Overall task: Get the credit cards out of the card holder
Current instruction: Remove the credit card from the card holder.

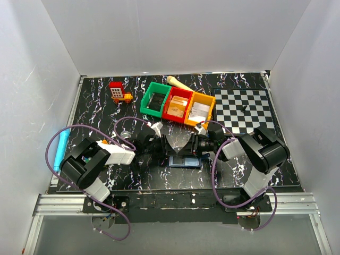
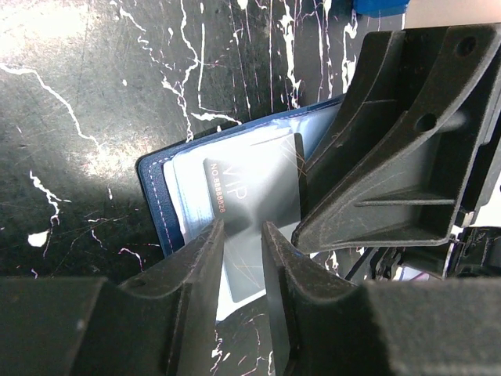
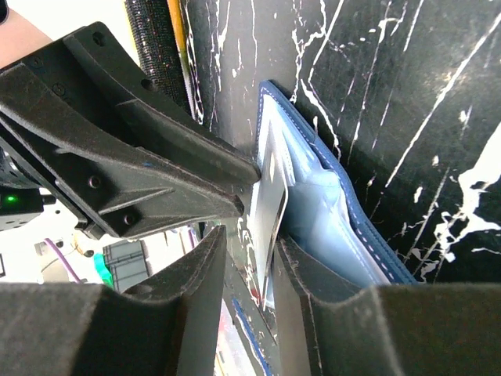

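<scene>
The card holder [image 1: 179, 143] lies open on the black marbled table between both grippers. The left wrist view shows its navy edge [image 2: 153, 196], and the right wrist view shows its blue-grey inside [image 3: 344, 211]. A dark "VIP" card [image 2: 250, 188] sticks out of its pocket. My left gripper [image 2: 243, 235] sits over that card with its jaws narrowly apart and the card showing in the gap; in the top view it comes in from the left [image 1: 161, 144]. My right gripper [image 3: 250, 251] comes in from the right [image 1: 195, 144]. It is narrowly open, with the card's edge [image 3: 270, 196] between its fingers, close to the right one.
Green [image 1: 155, 99], red [image 1: 178, 104] and yellow [image 1: 200, 109] bins stand behind the grippers. A checkered mat [image 1: 245, 109] lies at the back right and a red toy [image 1: 119, 92] at the back left. A light-blue tube [image 1: 60, 151] lies at the left edge. A flat blue item [image 1: 185, 162] lies just right of the card holder.
</scene>
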`<act>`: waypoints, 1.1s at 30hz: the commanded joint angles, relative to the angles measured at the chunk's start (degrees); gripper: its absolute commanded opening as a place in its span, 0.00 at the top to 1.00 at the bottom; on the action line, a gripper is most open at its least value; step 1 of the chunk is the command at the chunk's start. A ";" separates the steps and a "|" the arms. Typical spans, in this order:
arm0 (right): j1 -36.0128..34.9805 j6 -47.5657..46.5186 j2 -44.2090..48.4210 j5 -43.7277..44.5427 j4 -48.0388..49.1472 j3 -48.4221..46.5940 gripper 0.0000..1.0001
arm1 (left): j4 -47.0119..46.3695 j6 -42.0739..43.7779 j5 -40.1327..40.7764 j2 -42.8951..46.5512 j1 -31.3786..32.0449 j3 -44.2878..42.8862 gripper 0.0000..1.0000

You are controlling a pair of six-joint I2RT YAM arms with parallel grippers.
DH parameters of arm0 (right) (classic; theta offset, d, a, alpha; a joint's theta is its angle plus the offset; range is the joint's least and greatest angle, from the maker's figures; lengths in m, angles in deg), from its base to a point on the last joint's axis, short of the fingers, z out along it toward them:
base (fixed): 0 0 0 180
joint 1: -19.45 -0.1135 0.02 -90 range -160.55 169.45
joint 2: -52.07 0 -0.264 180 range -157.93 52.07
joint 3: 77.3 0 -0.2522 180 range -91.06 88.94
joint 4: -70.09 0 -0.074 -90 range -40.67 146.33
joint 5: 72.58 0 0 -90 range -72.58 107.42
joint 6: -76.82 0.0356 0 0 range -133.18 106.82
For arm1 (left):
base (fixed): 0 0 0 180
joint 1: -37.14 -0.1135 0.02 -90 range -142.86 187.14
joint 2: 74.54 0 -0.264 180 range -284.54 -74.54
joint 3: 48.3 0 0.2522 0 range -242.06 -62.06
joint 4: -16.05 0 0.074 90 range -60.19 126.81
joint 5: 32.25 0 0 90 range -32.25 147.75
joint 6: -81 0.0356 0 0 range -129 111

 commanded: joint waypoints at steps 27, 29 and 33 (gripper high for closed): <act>1.54 -3.13 5.65 -1.71 -2.11 2.02 0.66 | 7.92 0.55 4.04 0.54 0.49 1.91 0.94; 1.72 -3.66 5.83 -1.18 -3.16 1.93 0.67 | 7.92 0.46 3.87 0.54 0.57 1.91 0.96; 2.07 -4.80 6.97 0.23 -5.98 1.84 0.69 | 8.01 0.64 3.87 0.54 0.57 1.74 0.99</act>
